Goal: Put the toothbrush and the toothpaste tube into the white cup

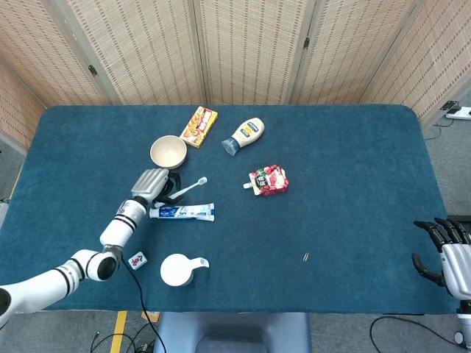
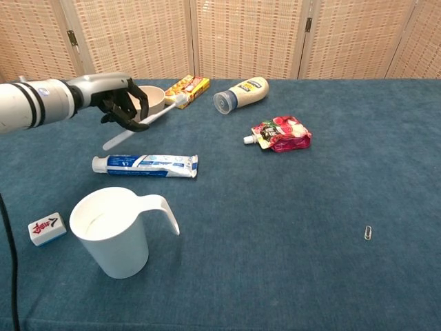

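My left hand [image 1: 151, 184] [image 2: 118, 101] holds the white toothbrush [image 1: 187, 188] [image 2: 142, 121] lifted off the table, tilted with its head up and to the right. The blue-and-white toothpaste tube [image 1: 182, 212] [image 2: 145, 164] lies flat just in front of the hand. The white cup [image 1: 179, 269] [image 2: 113, 230] stands upright near the front edge, handle to the right. My right hand [image 1: 447, 254] rests off the table's right edge, fingers apart, holding nothing.
A beige bowl [image 1: 168, 151] [image 2: 150, 101] sits right behind the left hand. A yellow box [image 1: 199, 126], a mayonnaise bottle [image 1: 244, 135], a red pouch [image 1: 269, 179], a small tile [image 2: 47, 228] and a paper clip [image 2: 368, 232] also lie on the blue cloth.
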Motion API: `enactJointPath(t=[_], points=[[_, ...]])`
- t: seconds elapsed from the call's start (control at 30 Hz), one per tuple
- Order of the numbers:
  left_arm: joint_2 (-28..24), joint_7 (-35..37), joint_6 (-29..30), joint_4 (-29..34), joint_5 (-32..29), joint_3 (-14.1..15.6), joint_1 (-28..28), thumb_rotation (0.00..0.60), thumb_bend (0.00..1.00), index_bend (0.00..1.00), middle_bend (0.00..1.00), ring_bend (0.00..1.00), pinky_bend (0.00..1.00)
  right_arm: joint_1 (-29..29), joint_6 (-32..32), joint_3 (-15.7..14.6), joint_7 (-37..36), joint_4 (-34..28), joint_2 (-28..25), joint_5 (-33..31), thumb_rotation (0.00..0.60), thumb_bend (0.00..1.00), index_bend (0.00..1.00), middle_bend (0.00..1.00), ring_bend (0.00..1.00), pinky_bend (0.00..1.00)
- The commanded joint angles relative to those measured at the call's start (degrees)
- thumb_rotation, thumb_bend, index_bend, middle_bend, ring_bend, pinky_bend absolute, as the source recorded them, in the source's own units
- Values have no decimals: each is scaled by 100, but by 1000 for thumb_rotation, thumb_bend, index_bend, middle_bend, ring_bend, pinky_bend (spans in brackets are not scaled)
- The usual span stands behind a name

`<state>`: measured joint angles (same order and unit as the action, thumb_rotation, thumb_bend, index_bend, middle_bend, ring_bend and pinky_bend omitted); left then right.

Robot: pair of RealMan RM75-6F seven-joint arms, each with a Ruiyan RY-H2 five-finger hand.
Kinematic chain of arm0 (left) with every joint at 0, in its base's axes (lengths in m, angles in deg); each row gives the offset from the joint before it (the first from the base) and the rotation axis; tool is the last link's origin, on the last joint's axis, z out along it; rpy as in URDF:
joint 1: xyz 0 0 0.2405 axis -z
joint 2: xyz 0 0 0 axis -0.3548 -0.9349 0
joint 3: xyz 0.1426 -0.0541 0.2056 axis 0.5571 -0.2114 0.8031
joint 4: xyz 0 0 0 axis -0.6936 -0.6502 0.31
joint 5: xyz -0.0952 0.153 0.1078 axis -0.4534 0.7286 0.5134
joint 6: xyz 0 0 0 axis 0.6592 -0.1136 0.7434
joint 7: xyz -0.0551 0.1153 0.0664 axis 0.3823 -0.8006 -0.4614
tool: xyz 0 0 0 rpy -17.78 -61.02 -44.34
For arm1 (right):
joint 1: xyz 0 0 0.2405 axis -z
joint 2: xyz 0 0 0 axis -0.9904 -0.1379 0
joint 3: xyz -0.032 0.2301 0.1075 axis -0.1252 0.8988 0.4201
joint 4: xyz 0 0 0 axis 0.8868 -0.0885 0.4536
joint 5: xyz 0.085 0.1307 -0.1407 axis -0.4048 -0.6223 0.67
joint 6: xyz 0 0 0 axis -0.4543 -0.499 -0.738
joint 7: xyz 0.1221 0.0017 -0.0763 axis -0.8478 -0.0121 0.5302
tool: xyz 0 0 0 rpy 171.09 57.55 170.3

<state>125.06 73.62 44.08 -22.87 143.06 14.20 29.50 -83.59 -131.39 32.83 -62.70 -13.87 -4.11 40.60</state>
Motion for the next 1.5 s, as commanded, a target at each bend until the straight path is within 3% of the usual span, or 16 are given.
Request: enactJointPath(t=[0.03,0.37,0.63,1.07,1.5], points=[[-689,954,187,905,559,-123,-420,600,363,623,917,815,812,-6,13,1,8,-2,3,-4,600,278,246,284,136,122],[-1438,2454,683,2020,1904,253,-837,600,364,625,915,814,812,-65,48,14,77,-54,15,47,600,278,246,284,136,122],[-1564,2936,1277,2415,2417,533,-1024,600,363,625,914,802,812,-42,18,10,57,-43,13,34,600,277,246,284,136,122],[-1891,2794,1633,3250,2890,1107,-1172,600,363,623,910,797,812,-34,15,5,6,15,38,28,600,278,246,284,136,122],[-1434,2339,1856,3301,2483,1259,-1341,600,363,618,895,781,780,-26,-7,7,-33,23,30,38,600,278,246,284,136,122]])
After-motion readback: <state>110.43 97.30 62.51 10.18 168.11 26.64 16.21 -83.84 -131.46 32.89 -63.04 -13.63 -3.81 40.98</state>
